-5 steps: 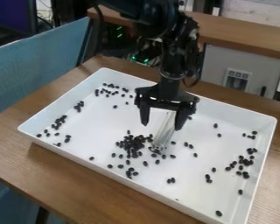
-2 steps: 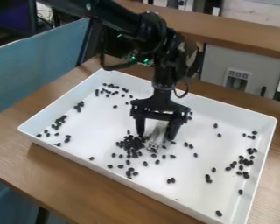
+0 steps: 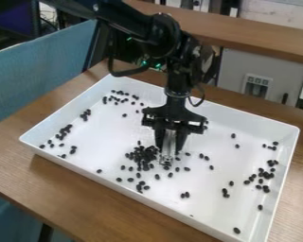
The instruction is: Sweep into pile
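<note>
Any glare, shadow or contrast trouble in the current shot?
Camera view: pale clear tool nearly washes out against the white tray. Camera view: beans contrast strongly with it. Camera view: soft shadow on the table along the tray's near-left side.

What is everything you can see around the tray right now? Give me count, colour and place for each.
Tray: one, white, on the table
Bean pile: one, black, near the tray's middle; beans too crowded to count
Loose beans: dozens, black, scattered across the tray, with clusters near its left and right sides
Sweeping tool: one, pale, held upright at the pile's right edge
Table: one, brown wood, under the tray
Fabric panel: one, blue, left of the tray
Screen: one, dark, top left
Ledge: one, brown wood, behind the tray
Cabinet: one, grey, below the ledge
Arm: one, black, from the top edge
Gripper: one, black, above the tray, closed on the tool
</note>
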`<control>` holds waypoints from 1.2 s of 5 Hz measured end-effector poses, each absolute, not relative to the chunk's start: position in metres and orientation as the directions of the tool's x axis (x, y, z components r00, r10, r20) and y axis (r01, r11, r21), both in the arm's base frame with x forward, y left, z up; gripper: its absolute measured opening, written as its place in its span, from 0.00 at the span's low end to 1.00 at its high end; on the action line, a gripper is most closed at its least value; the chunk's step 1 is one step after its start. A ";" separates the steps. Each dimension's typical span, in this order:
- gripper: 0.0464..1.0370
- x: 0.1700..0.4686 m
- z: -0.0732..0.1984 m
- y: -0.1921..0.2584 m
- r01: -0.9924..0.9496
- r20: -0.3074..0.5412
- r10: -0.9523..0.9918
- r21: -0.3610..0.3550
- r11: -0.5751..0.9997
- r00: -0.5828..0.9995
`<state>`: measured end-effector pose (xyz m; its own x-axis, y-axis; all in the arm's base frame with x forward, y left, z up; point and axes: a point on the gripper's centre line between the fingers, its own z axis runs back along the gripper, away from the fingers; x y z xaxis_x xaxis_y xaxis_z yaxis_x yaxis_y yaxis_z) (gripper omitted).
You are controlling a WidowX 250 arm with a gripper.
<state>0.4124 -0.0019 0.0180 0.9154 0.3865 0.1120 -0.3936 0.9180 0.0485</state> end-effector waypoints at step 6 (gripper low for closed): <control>0.36 0.387 0.066 -0.141 0.032 0.189 -0.010 -0.117 0.993 0.982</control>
<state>0.3867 -0.1414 0.0662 0.9820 -0.0098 0.1888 0.0323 0.9927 -0.1166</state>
